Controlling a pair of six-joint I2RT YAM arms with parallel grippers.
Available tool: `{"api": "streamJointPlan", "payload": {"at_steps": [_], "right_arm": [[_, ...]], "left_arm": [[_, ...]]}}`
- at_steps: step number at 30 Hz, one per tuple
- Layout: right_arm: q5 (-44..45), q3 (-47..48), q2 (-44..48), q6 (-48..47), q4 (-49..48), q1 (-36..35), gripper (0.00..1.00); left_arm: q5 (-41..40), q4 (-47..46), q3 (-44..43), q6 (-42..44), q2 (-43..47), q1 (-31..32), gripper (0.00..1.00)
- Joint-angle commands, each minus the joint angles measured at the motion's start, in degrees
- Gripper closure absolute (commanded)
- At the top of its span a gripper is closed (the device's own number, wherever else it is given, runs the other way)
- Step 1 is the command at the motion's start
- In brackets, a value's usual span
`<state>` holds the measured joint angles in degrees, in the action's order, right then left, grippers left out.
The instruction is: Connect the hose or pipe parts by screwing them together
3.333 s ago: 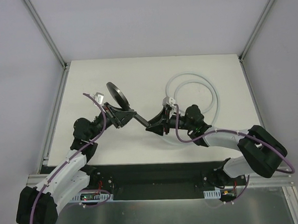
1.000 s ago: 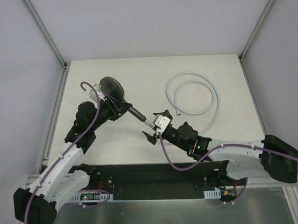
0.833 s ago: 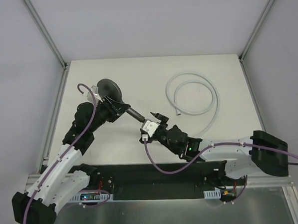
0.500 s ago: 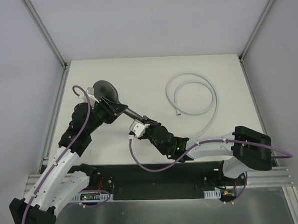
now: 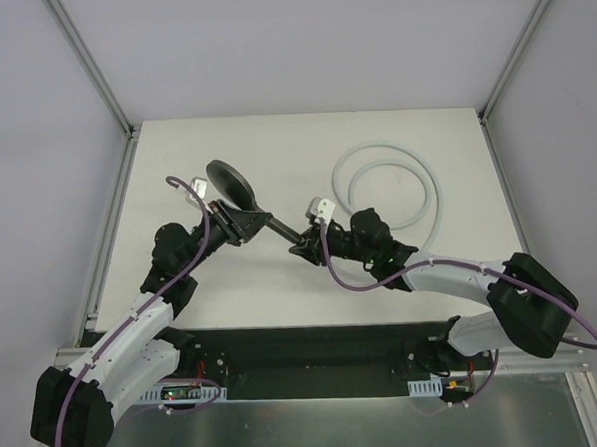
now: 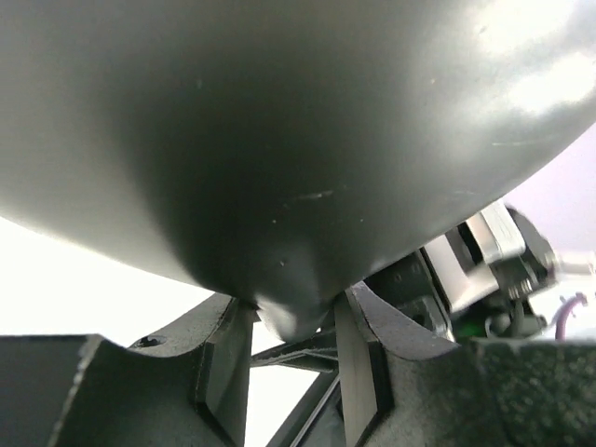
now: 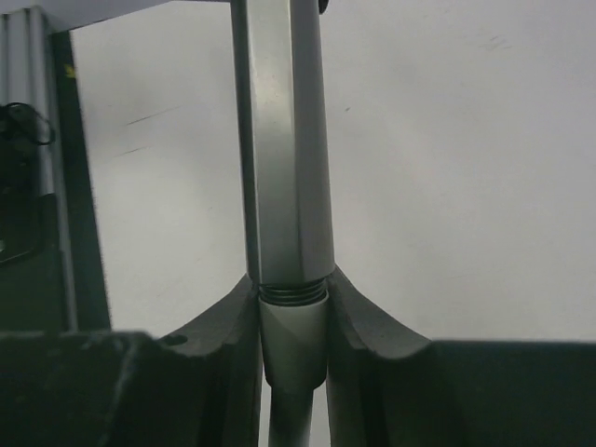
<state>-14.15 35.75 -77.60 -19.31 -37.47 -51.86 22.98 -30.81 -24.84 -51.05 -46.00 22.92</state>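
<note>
Shower head (image 5: 228,181) was held at the neck by the left gripper (image 5: 245,224); the hose fitting (image 7: 293,346) was clamped by the right gripper (image 5: 303,248) against the handle's (image 7: 284,140) threaded end.

Right gripper (image 5: 305,249) re-closes at the end of the handle (image 7: 284,140); shower head (image 5: 231,180) shifts.
A second ago the right gripper stands wide open beside the handle's end and drifts left beneath it. Now it meets that end from the right, fingers pinched on the pale fitting (image 7: 293,345) under the handle's thread. The shower head, carried in the left gripper (image 5: 241,225), swings left and comes back right.
</note>
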Motion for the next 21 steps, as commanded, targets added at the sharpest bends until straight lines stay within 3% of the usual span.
{"api": "streamJointPlan", "payload": {"at_steps": [1, 3, 6, 10, 11, 13, 17, 21], "right_arm": [[-19.7, 0.4, -0.4, 14.6, -7.3, 6.1, 0.99], [-22.9, -0.8, -1.0, 16.8, -9.2, 7.3, 0.99], [-18.7, -1.6, -1.0, 16.7, -9.3, 8.2, 0.74], [-5.9, -7.2, 6.3, 12.9, -7.7, 6.5, 0.27], [-0.8, -8.1, 7.9, 11.5, -7.4, 5.5, 0.22], [5.1, -8.7, 12.2, 5.3, -3.8, 1.9, 0.15], [26.9, -6.1, 15.3, -7.7, 1.9, -6.8, 0.14], [37.3, -2.5, 13.5, -18.1, 2.8, -13.4, 0.15]], "left_arm": [[10.3, -19.6, 2.0, 7.3, -1.1, 0.5, 1.00], [10.1, -20.7, 2.2, 8.9, -1.8, 0.5, 1.00], [7.7, -19.8, 1.7, 8.9, -2.0, 0.5, 1.00], [3.4, -7.5, -2.2, 6.9, -1.4, 0.5, 1.00], [1.6, -4.7, -3.1, 6.4, -0.9, 0.5, 1.00], [-3.3, 0.8, -5.8, 4.9, -0.2, 0.5, 1.00], [-9.3, 15.7, -11.8, 0.0, 0.6, 0.5, 1.00], [-10.9, 23.3, -15.8, -6.0, 0.5, 0.5, 1.00]]}}
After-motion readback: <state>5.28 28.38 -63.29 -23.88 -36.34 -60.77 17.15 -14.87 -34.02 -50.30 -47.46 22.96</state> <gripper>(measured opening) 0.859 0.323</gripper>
